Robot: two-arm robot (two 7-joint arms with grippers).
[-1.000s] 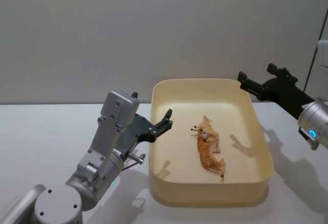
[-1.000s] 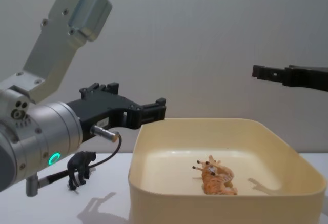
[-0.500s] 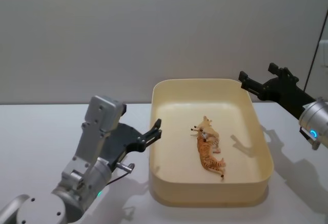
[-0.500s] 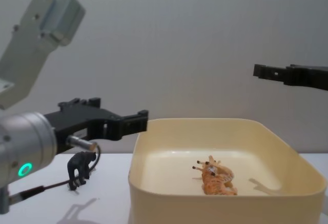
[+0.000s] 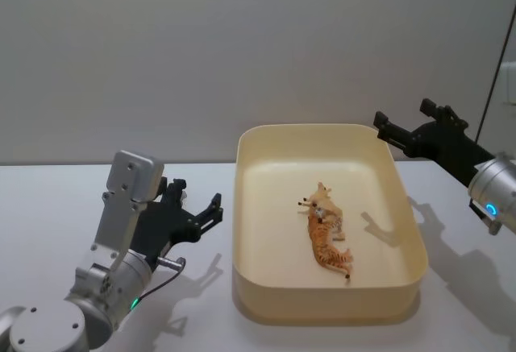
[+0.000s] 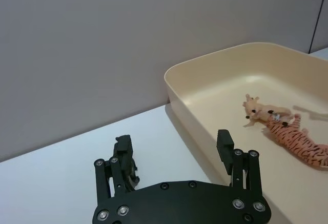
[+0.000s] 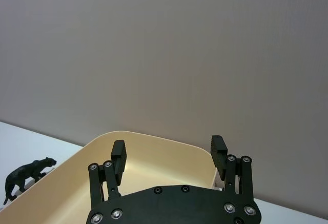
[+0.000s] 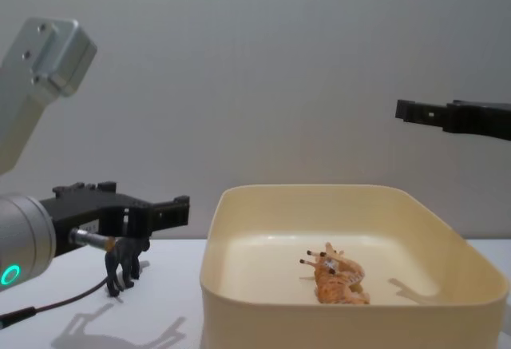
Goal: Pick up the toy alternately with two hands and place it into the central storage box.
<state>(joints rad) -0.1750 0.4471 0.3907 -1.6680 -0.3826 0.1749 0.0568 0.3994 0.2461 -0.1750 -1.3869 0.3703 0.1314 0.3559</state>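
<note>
A small black toy animal (image 8: 122, 266) stands on the white table left of the central storage box (image 5: 322, 310), a cream tub. My left gripper (image 5: 208, 212) hovers open just over this toy. In the left wrist view the black toy (image 6: 131, 168) peeks out from behind one finger of the left gripper (image 6: 174, 143), not between the two. An orange tiger (image 5: 326, 248) and a pale giraffe (image 5: 325, 201) lie on the tub floor. My right gripper (image 5: 401, 120) hangs open and empty above the tub's far right corner; the right wrist view shows the right gripper (image 7: 168, 148) and the black toy (image 7: 24, 176).
The table (image 5: 56, 207) is bare left of the arm and in front of the tub. A plain grey wall (image 5: 242, 46) closes the back. The tub's rim (image 8: 319, 192) stands higher than the black toy.
My left arm pulled back from the tub's left rim, moving left and down to the black toy. The right arm and the toys in the tub stayed put.
</note>
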